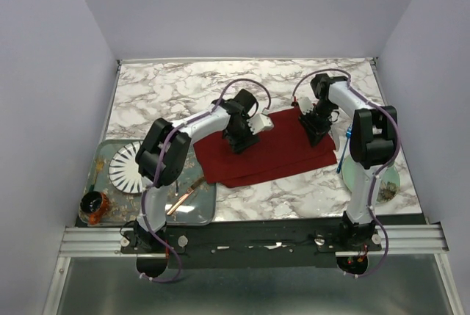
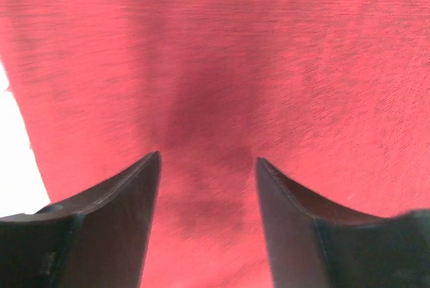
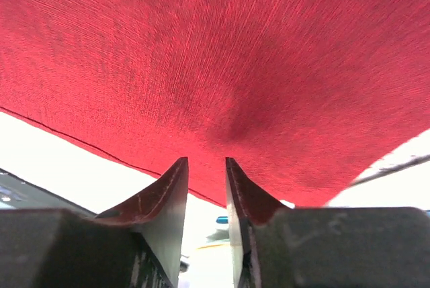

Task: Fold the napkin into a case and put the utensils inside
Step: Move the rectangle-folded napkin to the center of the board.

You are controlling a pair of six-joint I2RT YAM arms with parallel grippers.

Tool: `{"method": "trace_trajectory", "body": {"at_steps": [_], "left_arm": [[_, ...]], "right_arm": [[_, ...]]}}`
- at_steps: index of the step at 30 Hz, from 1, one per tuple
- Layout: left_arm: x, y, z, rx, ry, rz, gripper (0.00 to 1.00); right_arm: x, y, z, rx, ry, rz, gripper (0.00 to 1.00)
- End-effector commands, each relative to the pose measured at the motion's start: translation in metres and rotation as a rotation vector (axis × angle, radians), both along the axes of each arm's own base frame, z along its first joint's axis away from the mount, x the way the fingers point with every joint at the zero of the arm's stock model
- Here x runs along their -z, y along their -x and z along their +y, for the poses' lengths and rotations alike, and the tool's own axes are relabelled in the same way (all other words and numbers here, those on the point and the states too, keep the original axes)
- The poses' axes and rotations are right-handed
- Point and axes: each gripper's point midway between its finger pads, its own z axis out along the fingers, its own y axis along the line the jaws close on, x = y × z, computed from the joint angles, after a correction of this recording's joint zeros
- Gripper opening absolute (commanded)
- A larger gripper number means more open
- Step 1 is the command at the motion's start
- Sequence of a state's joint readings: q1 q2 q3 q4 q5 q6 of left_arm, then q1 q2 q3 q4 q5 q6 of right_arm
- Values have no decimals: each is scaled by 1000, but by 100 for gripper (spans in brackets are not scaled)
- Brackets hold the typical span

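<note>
The dark red napkin (image 1: 268,153) lies flat on the marble table, with a second layer's edge showing along its near side. My left gripper (image 1: 239,141) is down on the napkin's left part. In the left wrist view this gripper (image 2: 208,160) is open, with only cloth (image 2: 269,66) under the wide gap. My right gripper (image 1: 316,130) is on the napkin's far right corner. Its jaws (image 3: 205,162) stand narrowly apart at the cloth's edge (image 3: 222,66), and nothing is pinched between them. A blue-handled fork (image 1: 341,146) lies just right of the napkin, and its blue tip (image 3: 222,219) shows between the fingers.
A pale green plate (image 1: 365,177) sits at the right, beside the right arm. At the left, a grey tray (image 1: 202,214) holds a white ribbed plate (image 1: 126,166) and a copper-coloured knife (image 1: 185,196). A small dark cup (image 1: 94,206) stands at the tray's near left corner.
</note>
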State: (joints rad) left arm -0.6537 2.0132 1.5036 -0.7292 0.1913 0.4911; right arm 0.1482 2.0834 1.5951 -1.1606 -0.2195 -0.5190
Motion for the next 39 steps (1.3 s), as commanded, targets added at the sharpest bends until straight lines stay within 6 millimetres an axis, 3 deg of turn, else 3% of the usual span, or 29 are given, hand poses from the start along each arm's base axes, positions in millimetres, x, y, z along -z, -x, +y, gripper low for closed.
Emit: {"method": "trace_trajectory", "body": {"at_steps": [1,2,3,4,5,7,9,10,12,16,21,25,28,29,34,35,37,39], "left_arm": [[-39,0,12,28,27,-51,77],[-62,8,11,31,72,-95,78],[-68,18,7,41,90,-107,80],[-60,32,12,38,80,-105,98],[-74,40,12,39,104,-143,99],[-63,64,16,53,78,-139,99],[-69,76,18,39,102,-187,99],[-54,85,22,45,68,-215,99],[-50,95,22,61,65,-262,99],[-24,98,26,49,7,-345,99],[-5,101,20,118,-62,-414,99],[6,97,29,122,-150,-443,97],[-12,95,30,142,-137,-437,73],[-25,94,29,151,-110,-439,56],[-75,78,39,220,-86,-370,22],[-80,70,46,204,-73,-344,10],[-98,62,52,224,-74,-316,4],[-104,62,54,283,-49,-267,0]], "right_arm": [[-23,-10,2,-109,-58,-73,39],[-25,-9,4,-116,-68,-74,39],[-26,-9,4,-118,-72,-76,40],[-26,-8,5,-116,-74,-70,40],[-24,-7,5,-114,-74,-66,40],[-17,-9,4,-92,-62,-58,41],[-12,-12,1,-79,-43,-55,40],[-6,-14,1,-61,-33,-47,40],[-4,-20,0,-49,-17,-49,40],[2,-21,-1,-36,-3,-31,40],[10,-21,-6,-38,26,-14,40],[15,-25,-13,-46,64,-26,37],[17,-26,-16,-51,84,-23,34],[17,-27,-16,-51,85,-26,34],[15,-27,-13,-56,73,-13,31],[13,-27,-12,-55,66,-14,31],[12,-24,-9,-61,45,-6,31],[9,-21,-4,-66,28,-6,31]]}}
